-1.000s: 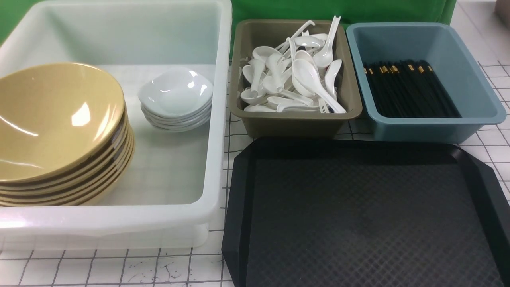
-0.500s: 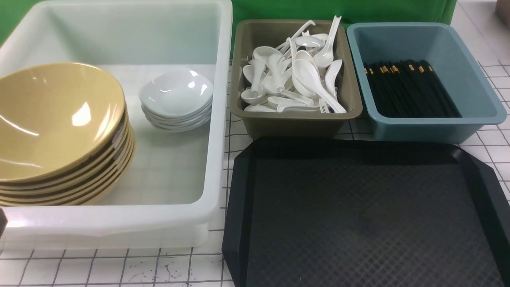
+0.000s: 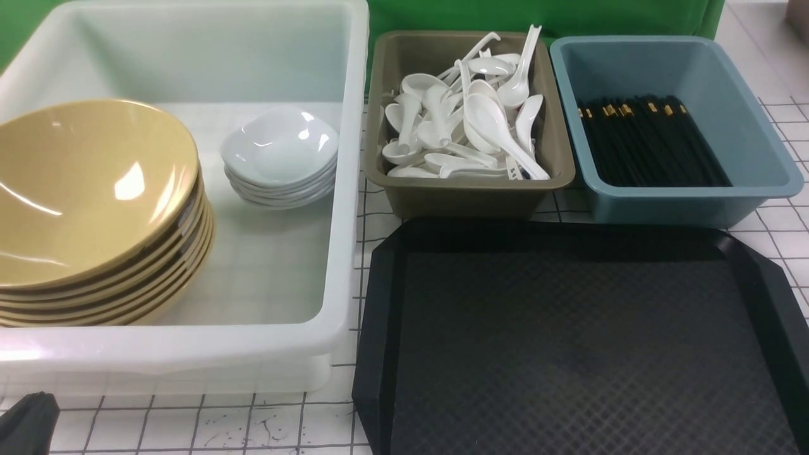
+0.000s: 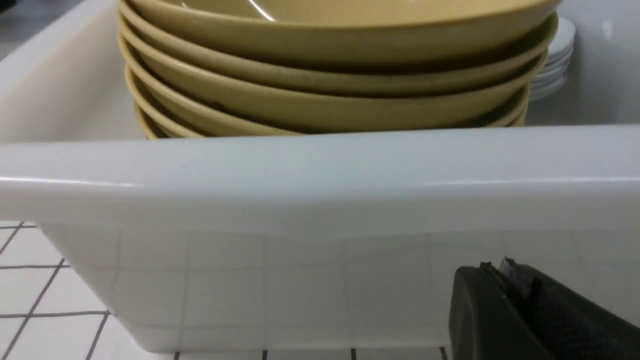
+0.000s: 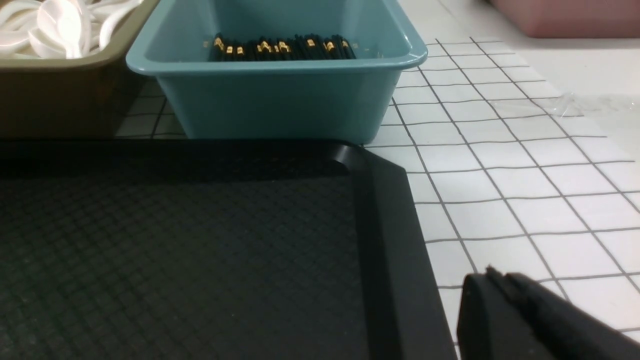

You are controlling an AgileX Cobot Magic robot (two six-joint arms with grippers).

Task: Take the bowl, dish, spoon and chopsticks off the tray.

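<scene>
The black tray point(image 3: 569, 341) lies at the front right with nothing on it; it also shows in the right wrist view point(image 5: 175, 250). A stack of several yellow bowls point(image 3: 88, 189) and a stack of small white dishes point(image 3: 278, 148) sit in the white tub point(image 3: 189, 351). White spoons point(image 3: 468, 120) fill the brown bin point(image 3: 468, 196). Black chopsticks point(image 3: 644, 142) lie in the blue bin point(image 3: 663, 202). My left gripper point(image 3: 28, 420) is shut and empty, low in front of the tub's near wall point(image 4: 320, 200). My right gripper point(image 5: 492, 274) is shut and empty, just off the tray's right rim.
The tub, brown bin and blue bin stand in a row behind and left of the tray. The table has a white cloth with a black grid point(image 5: 500, 175). A pink container point(image 5: 565, 17) stands far right.
My left gripper has come into the front view at the left edge and dropped to the bottom left corner. Nothing else has moved.
</scene>
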